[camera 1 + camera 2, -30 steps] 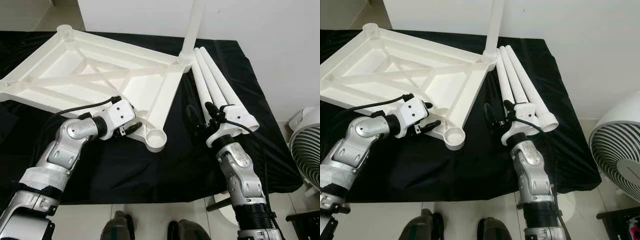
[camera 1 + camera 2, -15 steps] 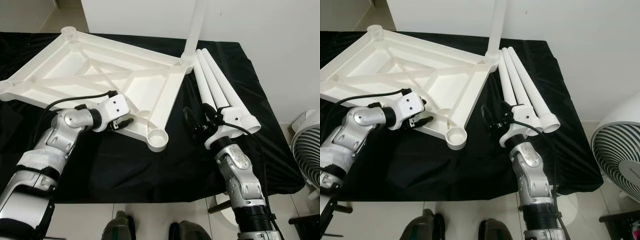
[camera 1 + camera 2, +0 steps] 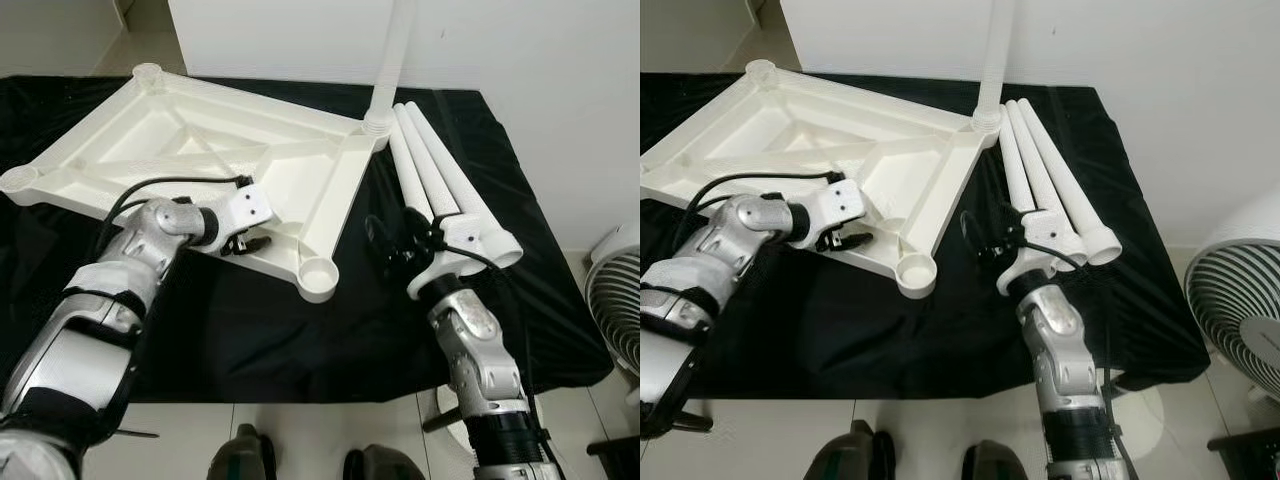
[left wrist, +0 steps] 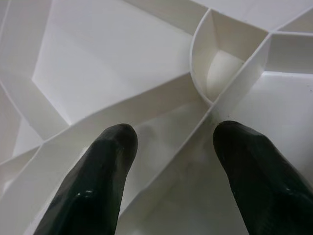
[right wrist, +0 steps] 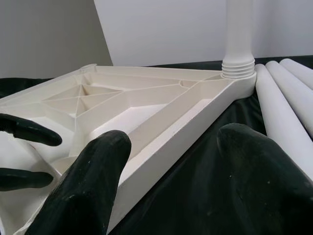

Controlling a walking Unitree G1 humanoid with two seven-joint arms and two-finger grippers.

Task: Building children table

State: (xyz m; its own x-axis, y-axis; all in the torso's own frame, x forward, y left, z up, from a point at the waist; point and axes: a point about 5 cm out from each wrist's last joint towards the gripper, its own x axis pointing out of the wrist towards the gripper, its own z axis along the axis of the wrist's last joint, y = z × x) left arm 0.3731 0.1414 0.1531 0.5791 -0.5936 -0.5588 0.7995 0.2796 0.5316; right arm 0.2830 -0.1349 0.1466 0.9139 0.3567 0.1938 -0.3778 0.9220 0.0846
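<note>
The white table top [image 3: 150, 140] lies upside down on a black cloth, ribs facing up. One white leg [image 3: 392, 60] stands upright in its far right corner socket. Three loose legs [image 3: 432, 175] lie side by side to the right. My left gripper [image 3: 252, 238] is at the top's near rim, open, with its fingers [image 4: 98, 176] on either side of a rib [image 4: 195, 132]. My right gripper [image 3: 385, 240] hovers open over the cloth between the empty near corner socket [image 3: 318, 272] and the loose legs' near ends.
The black cloth [image 3: 250, 330] covers the whole low surface and drops off at the front edge. A white wall runs behind. A white fan [image 3: 1240, 320] stands on the floor to the right. My feet show at the bottom.
My left forearm has swung in over the near rim, with the gripper staying by the same stretch of rim. The view has shifted slightly. The right gripper has barely moved.
</note>
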